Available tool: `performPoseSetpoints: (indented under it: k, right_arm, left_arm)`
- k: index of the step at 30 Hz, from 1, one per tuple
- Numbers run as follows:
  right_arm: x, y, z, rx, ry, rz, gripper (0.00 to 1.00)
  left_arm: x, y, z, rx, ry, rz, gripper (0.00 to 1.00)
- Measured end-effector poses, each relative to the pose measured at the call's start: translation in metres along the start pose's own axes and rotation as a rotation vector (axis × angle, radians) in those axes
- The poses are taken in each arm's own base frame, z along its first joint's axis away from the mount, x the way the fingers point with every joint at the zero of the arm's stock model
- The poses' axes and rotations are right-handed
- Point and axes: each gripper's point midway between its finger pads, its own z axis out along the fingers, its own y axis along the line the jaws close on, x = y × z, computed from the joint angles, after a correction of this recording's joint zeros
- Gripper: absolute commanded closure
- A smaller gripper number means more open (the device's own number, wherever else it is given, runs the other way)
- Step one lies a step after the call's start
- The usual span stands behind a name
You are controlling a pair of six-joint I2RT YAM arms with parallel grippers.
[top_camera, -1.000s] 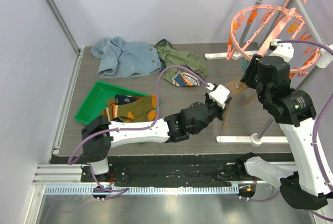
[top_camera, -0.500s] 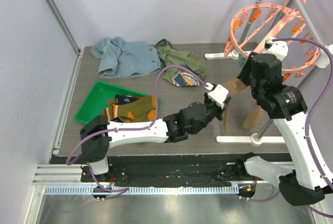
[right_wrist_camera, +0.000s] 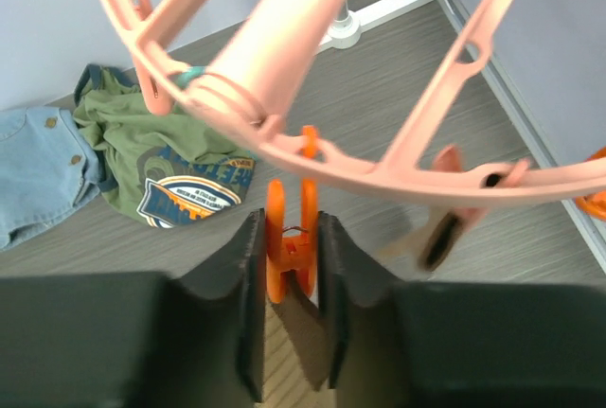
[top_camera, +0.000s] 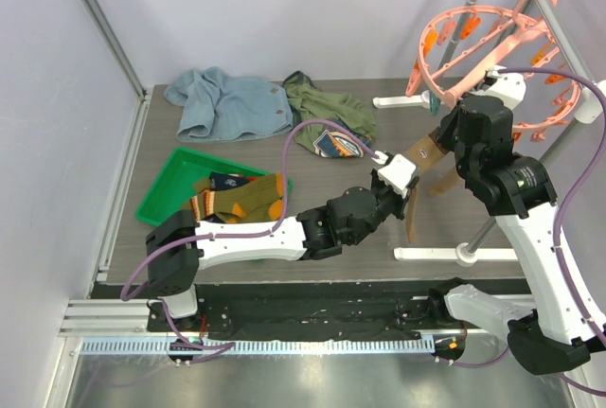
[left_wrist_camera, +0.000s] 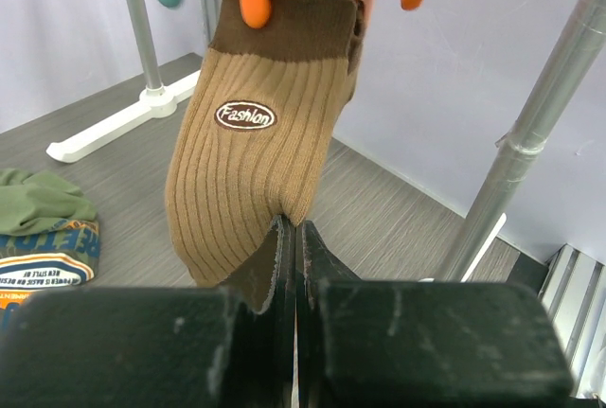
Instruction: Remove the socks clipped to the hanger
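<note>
Soft, light, limp: ribbed brown sock [left_wrist_camera: 256, 143], probably easy to stretch. Hung by the cuff from an orange clip [right_wrist_camera: 292, 247] under the pink hanger [top_camera: 492, 25], at 3 o'clock on the table [top_camera: 331, 176]. Best held low on the leg. Left gripper [left_wrist_camera: 289, 257]: fingers pressed together on the fabric. Right gripper [right_wrist_camera: 289, 271]: seemingly pinching the clip. At 9 o'clock, green tray [top_camera: 166, 186] holding several socks [top_camera: 241, 198].

The dark wood-grain table [top_camera: 322, 181] carried a crumpled light-blue garment [top_camera: 227, 105] at its far edge, just beside an olive-green garment [top_camera: 331, 113] with a printed patch. A green tray [top_camera: 159, 195] holding socks [top_camera: 248, 198] sat toward the left. A white rack foot [top_camera: 402, 101] rested at the far right, a nearer rack foot [top_camera: 431, 255] well apart from it.
</note>
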Motion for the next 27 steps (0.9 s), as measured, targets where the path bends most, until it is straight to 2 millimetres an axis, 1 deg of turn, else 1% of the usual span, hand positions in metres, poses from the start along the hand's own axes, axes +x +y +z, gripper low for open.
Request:
performPoseSetpoints:
  k: [2, 11, 14, 17, 19, 21, 22, 24, 27]
  right_arm:
    - [-0.002, 0.001, 0.000, -0.001, -0.007, 0.003, 0.99]
    - [-0.006, 0.004, 0.001, -0.013, -0.023, 0.016, 0.99]
    - [-0.005, 0.005, 0.001, -0.020, -0.020, 0.016, 0.99]
    - [-0.005, 0.006, 0.001, -0.025, -0.020, 0.016, 0.99]
    - [-0.006, 0.007, 0.001, -0.030, -0.021, 0.018, 0.99]
    - [-0.006, 0.009, 0.000, -0.041, -0.020, 0.021, 0.99]
    - [-0.006, 0.009, 0.000, -0.047, -0.020, 0.022, 0.99]
    - [-0.007, 0.011, -0.002, -0.061, -0.022, 0.027, 0.99]
    - [-0.009, 0.012, -0.005, -0.077, -0.027, 0.033, 0.99]
  left_arm:
    - [0.000, 0.000, 0.000, 0.000, 0.000, 0.000, 1.00]
    - [0.011, 0.008, -0.003, -0.036, 0.021, 0.012, 1.00]
    - [0.017, 0.016, -0.006, -0.073, 0.041, 0.024, 1.00]
    - [0.018, 0.034, -0.015, -0.131, 0.068, 0.040, 1.00]
    - [0.015, 0.050, -0.024, -0.182, 0.095, 0.050, 1.00]
    - [0.008, 0.074, -0.034, -0.248, 0.122, 0.041, 1.00]
    - [0.003, 0.090, -0.040, -0.291, 0.140, 0.035, 1.00]
    - [-0.007, 0.130, -0.055, -0.392, 0.176, 0.004, 1.00]
    - [-0.023, 0.197, -0.087, -0.558, 0.215, -0.051, 1.00]
